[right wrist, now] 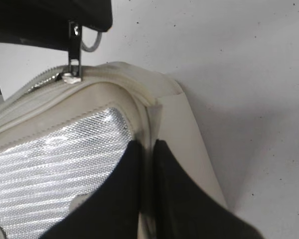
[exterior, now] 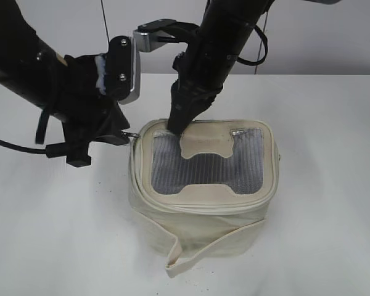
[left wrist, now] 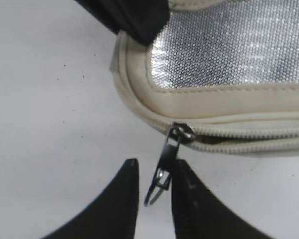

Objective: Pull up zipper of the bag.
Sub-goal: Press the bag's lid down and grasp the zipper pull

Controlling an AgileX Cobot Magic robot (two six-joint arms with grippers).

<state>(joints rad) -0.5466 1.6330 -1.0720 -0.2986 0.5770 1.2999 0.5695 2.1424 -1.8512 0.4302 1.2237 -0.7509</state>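
Note:
The cream bag (exterior: 203, 209) stands mid-table with its grey mesh window (exterior: 203, 166) facing up and a loose strap (exterior: 191, 253) hanging at the front. The zipper track (left wrist: 249, 134) runs round the lid rim. Its silver pull (left wrist: 167, 159) sticks out at the bag's left corner (exterior: 132, 135). My left gripper (left wrist: 154, 167) is open around the pull, which lies against the right finger; the left finger is apart from it. My right gripper (right wrist: 148, 147) is shut on the bag's lid rim at the back edge (exterior: 176, 126). The right wrist view also shows the pull (right wrist: 74, 50).
The bag stands on a white table (exterior: 49, 234) with a pale wall behind. A black cable (exterior: 12, 147) trails from the left arm over the table's left side. Both arms crowd the space behind and to the left of the bag.

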